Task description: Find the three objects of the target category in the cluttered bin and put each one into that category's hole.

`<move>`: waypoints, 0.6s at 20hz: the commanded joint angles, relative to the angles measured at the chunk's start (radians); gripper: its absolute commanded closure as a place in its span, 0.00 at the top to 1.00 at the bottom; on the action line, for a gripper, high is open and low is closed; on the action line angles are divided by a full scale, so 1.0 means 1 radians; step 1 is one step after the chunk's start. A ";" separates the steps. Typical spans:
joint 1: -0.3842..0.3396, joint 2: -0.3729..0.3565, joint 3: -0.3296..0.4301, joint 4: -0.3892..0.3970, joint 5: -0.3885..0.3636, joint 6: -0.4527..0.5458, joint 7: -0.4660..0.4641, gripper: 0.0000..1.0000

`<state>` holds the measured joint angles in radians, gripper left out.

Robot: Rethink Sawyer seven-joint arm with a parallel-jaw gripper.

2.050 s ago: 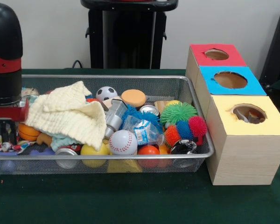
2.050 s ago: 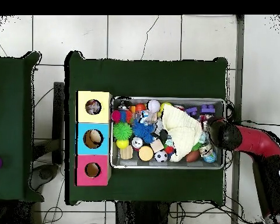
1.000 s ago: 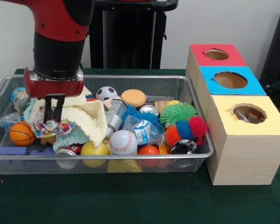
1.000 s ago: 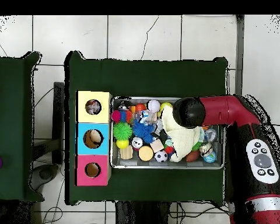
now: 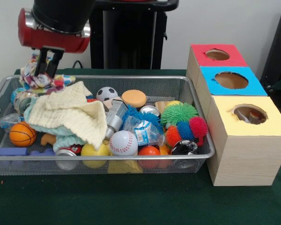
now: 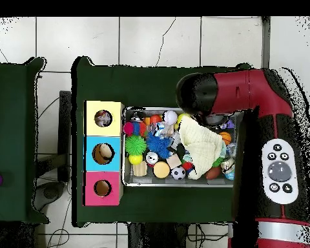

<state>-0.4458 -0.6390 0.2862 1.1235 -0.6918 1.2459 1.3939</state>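
My gripper hangs above the near left part of the wire mesh bin. It is shut on a small cloth piece with a multicolour print, which dangles just above the bin's rim. The hole in the yellow top of the wooden box is at the right, nearest the camera, with something printed showing inside it. In the overhead view the arm covers the bin's right end and hides the gripper and the cloth; the yellow-topped hole is at the left.
A large cream knitted cloth lies over the bin's left half. A baseball, a basketball, spiky balls, cans and other clutter fill the bin. The blue-topped hole and the red-topped hole lie behind the yellow one.
The gripper has risen out of the bin's near left corner with the printed cloth piece and moved to the right. The arm now covers the bin's right end in the overhead view.
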 commanded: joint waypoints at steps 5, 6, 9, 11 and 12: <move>0.063 -0.035 -0.020 0.065 0.156 0.217 0.138 0.00; 0.068 -0.036 -0.025 0.070 0.166 0.220 0.149 0.00; 0.079 -0.052 -0.043 0.117 0.227 0.200 0.207 0.00; 0.091 -0.059 -0.057 0.134 0.254 0.191 0.229 0.00; 0.097 -0.062 -0.064 0.143 0.267 0.186 0.239 0.00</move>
<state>-0.3644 -0.6913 0.2606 1.1358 -0.4880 1.3595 1.3951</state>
